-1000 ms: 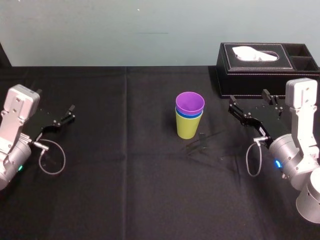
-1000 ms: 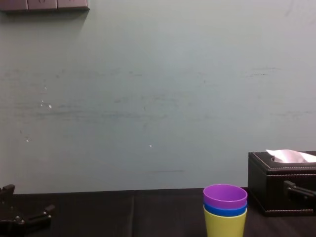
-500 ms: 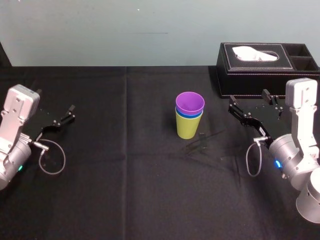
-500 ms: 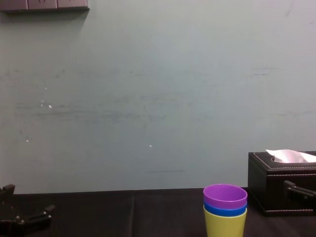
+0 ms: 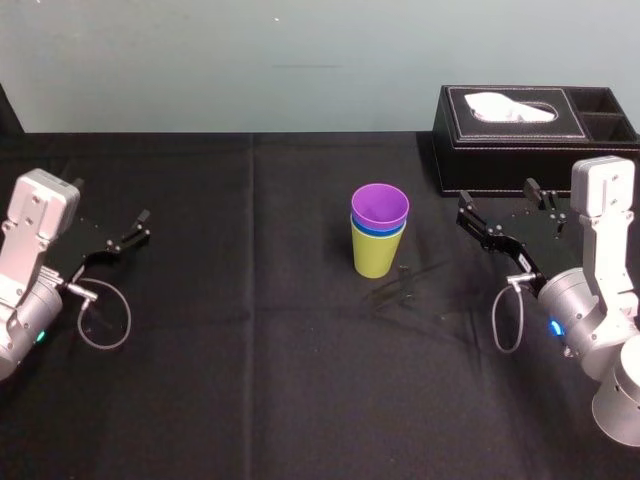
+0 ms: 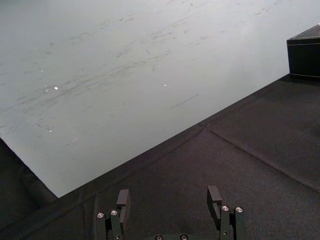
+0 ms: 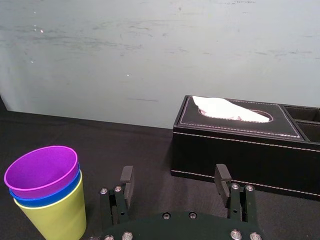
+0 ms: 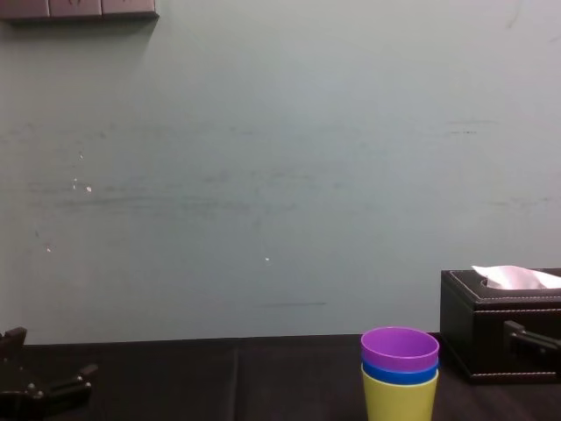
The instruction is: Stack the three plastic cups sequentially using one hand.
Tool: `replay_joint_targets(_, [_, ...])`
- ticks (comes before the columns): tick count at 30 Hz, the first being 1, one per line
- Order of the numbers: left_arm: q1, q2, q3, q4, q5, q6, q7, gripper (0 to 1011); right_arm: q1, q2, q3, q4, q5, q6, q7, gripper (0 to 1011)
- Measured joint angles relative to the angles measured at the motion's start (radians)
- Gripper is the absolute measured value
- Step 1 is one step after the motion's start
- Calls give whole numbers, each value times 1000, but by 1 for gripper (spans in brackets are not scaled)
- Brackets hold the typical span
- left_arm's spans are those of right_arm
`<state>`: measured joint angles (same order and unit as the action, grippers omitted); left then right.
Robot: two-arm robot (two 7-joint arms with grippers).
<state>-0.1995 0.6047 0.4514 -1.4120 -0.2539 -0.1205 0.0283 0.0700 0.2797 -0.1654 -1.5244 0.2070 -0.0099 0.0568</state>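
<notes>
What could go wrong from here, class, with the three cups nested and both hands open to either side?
1. The open right hand sits near the stack, just in front of the tissue box; a careless swing might clip the purple cup and topple everything.
2. The yellow-green cup, holding the blue cup, stands narrow-based on the black cloth; a tug there could tip it.
The open left hand lies far off and is probably little threat.

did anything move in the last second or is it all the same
Nothing visibly changed. The cups stay nested at mid-table, purple in blue in green. The left gripper and right gripper stay open at the table's sides, apart from the cups.
</notes>
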Motion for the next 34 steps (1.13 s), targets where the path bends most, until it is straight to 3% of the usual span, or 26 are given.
replay_joint_targets(34, [0,0,0,0,0,0,0,1011,0,0,0,0,0,0,0,1004])
